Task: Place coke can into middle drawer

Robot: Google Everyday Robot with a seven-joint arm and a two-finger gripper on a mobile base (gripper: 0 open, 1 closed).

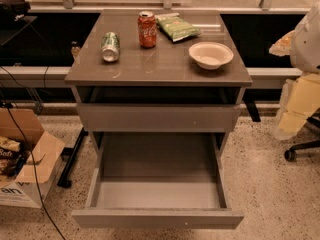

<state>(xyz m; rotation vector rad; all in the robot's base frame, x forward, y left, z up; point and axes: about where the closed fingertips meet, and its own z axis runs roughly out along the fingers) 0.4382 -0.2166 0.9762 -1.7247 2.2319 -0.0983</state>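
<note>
The coke can, red with white script and a silver top, stands upright at the back middle of the grey cabinet top. The middle drawer is pulled out low at the front; its flat grey floor holds nothing. My gripper is on the pale arm at the right edge of the view. It hangs beside the cabinet's right side clearly above top height, well to the right of the can and touching nothing.
A green-and-silver can lies on its side left of the coke can. A green chip bag and a white bowl sit to its right. A closed grey drawer front is above the open drawer. A cardboard box stands on the floor left, and a chair base on the floor right.
</note>
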